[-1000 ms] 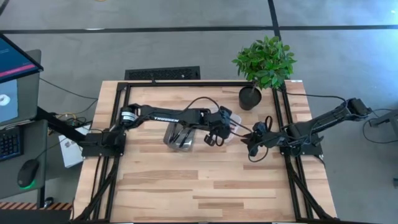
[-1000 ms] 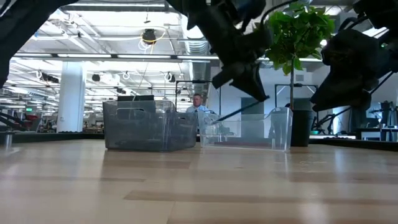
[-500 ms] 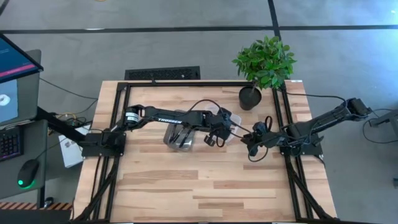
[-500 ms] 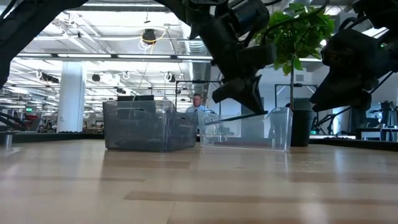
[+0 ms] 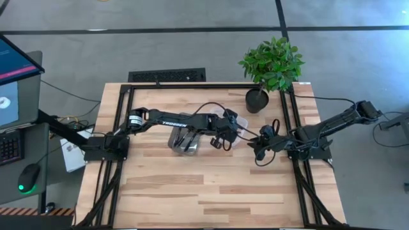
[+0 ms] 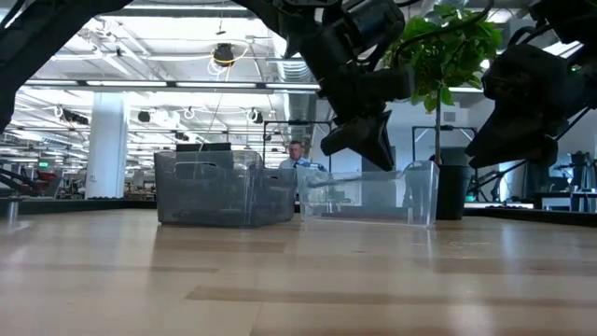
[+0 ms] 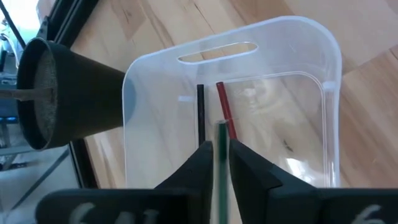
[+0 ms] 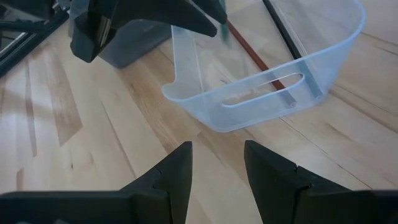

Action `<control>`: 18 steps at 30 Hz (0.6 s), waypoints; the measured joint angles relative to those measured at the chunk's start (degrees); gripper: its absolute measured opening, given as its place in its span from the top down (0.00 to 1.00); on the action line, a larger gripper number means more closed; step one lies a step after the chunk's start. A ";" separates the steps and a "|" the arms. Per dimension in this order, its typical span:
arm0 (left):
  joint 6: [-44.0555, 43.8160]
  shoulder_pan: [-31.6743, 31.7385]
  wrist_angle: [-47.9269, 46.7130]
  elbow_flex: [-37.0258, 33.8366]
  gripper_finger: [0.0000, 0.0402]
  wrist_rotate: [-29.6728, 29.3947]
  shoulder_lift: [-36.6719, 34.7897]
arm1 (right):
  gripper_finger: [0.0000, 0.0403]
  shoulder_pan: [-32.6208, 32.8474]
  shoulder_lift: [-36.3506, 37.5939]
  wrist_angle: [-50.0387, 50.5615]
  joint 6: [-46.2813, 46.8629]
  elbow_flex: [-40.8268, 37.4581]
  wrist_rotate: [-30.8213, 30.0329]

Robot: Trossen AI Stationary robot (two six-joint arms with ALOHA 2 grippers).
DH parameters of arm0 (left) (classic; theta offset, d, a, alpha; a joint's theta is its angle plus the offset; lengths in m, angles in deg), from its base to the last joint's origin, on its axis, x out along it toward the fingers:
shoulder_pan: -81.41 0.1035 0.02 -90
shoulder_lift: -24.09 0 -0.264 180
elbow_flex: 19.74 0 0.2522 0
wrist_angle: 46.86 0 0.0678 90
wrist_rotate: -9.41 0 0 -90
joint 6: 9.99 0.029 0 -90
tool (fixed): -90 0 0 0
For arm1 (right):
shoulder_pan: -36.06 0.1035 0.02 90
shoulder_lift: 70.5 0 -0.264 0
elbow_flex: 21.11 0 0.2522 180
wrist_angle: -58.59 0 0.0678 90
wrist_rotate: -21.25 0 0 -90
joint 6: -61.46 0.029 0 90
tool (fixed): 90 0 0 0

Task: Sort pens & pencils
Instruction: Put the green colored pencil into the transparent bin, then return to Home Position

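Left gripper [image 7: 221, 163] over the clear bin [image 7: 323, 68], centre of the high view, fingers narrowly parted around a green pencil [image 7: 221, 174]. Two sticks already inside. Right gripper [image 8: 214, 163] idle, half open, empty. Remaining stock: cannot tell.

Pale planked wood, smooth and matt, is forming the table [image 5: 211, 185]. A clear glossy plastic bin [image 7: 323, 81] is holding slim smooth sticks [image 7: 224, 115], while a smoky translucent plastic bin [image 6: 219, 187] is standing beside it. Matt black fingers [image 8: 171, 174] are showing; a matt dark pot [image 7: 68, 93] is holding gritty soil.
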 joint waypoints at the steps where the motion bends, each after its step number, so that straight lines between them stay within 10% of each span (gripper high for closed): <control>1: 0.13 0.00 -0.07 0.00 0.88 0.00 0.00 | 0.58 0.00 0.00 -0.02 0.00 0.00 0.01; 8: -1.47 0.00 0.82 0.00 0.82 -1.25 -0.02 | 0.58 0.00 0.00 -0.01 0.00 0.00 0.01; 13: -6.17 -0.84 -0.04 -0.02 0.82 -12.30 -1.21 | 0.58 0.00 0.00 -0.01 0.00 0.00 0.01; 18: -17.16 -2.21 -5.04 0.04 0.82 -7.07 -6.41 | 0.58 0.00 0.00 0.30 -0.11 0.00 0.01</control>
